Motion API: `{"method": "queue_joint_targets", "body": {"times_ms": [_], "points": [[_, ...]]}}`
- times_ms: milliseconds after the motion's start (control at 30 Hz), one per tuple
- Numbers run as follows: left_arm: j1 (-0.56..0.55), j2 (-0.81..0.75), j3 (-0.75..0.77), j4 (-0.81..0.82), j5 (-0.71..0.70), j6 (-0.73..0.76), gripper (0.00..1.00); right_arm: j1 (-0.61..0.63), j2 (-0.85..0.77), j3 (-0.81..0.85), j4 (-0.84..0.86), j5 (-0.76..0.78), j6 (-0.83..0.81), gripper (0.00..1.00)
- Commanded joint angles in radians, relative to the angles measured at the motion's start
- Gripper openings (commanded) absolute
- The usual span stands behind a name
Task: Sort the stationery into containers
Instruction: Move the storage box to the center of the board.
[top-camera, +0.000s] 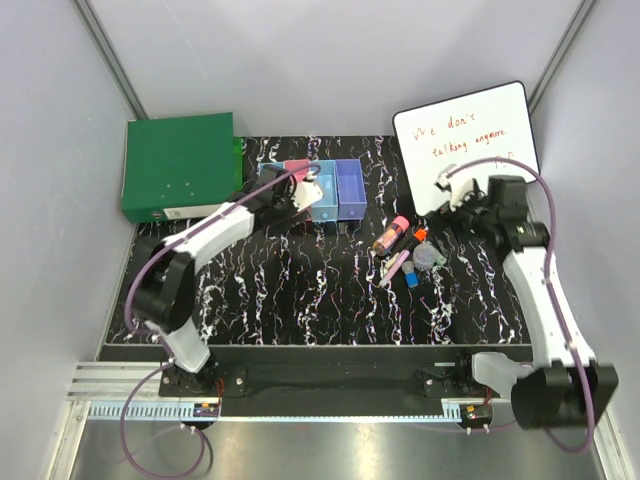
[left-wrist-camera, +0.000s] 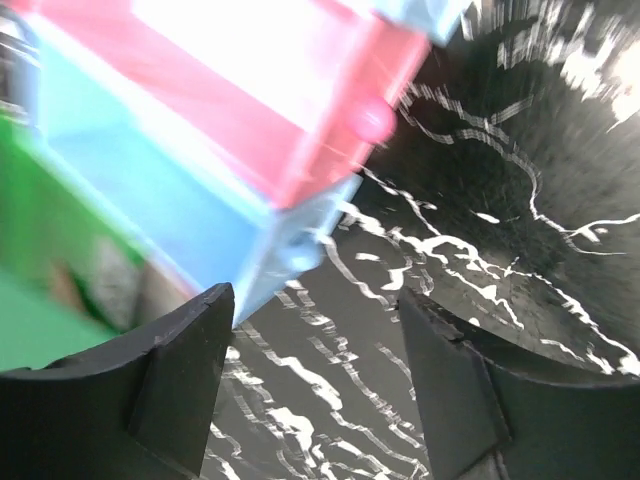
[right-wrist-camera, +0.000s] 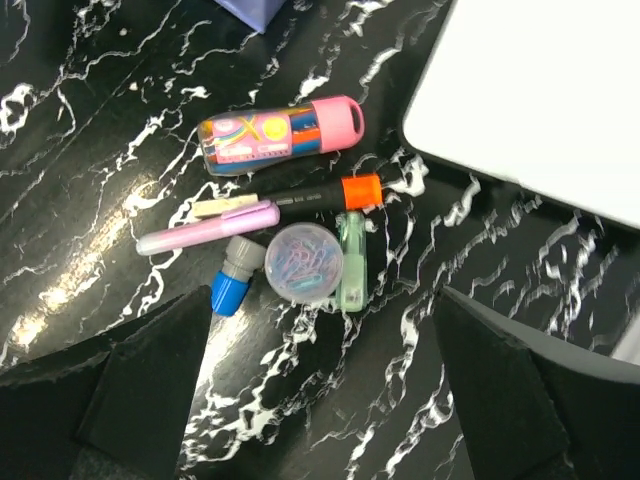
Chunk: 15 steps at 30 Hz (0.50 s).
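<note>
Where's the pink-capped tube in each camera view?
Top external: the pink-capped tube lies right of centre, just below the white board.
Left wrist: not in it.
Right wrist: the tube is at upper centre, with the board at upper right.
Shared landmark: the white board.

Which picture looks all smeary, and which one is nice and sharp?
Left wrist view: the containers are smeared and glare-washed, close to the left pincer. Right wrist view: the stationery is crisp, with shine on the table. Top external view: clear, evenly lit.

4 joined bins (top-camera: 338, 188), 2 markers (right-wrist-camera: 318, 196), 1 pink-capped tube (right-wrist-camera: 280, 132), 1 green stick (right-wrist-camera: 352, 262), 1 blue piece (right-wrist-camera: 230, 285), 1 disc (right-wrist-camera: 304, 264)
</note>
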Motion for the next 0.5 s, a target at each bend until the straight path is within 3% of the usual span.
{"method": "queue_joint_targets", "body": {"times_ms": [0,100,467], "points": [[0.002,-0.131,-0.007,0.023,0.058,-0.062,0.83,0.081,0.162,0.128,-0.048,-0.065,-0.212,1.0],[0.003,-0.154,-0.012,0.021,0.025,-0.062,0.85,0.193,0.264,0.163,-0.046,0.052,-0.375,1.0],[0.057,-0.131,0.033,0.066,-0.133,-0.143,0.86,0.3,0.732,0.609,0.013,0.175,-0.616,1.0]]}}
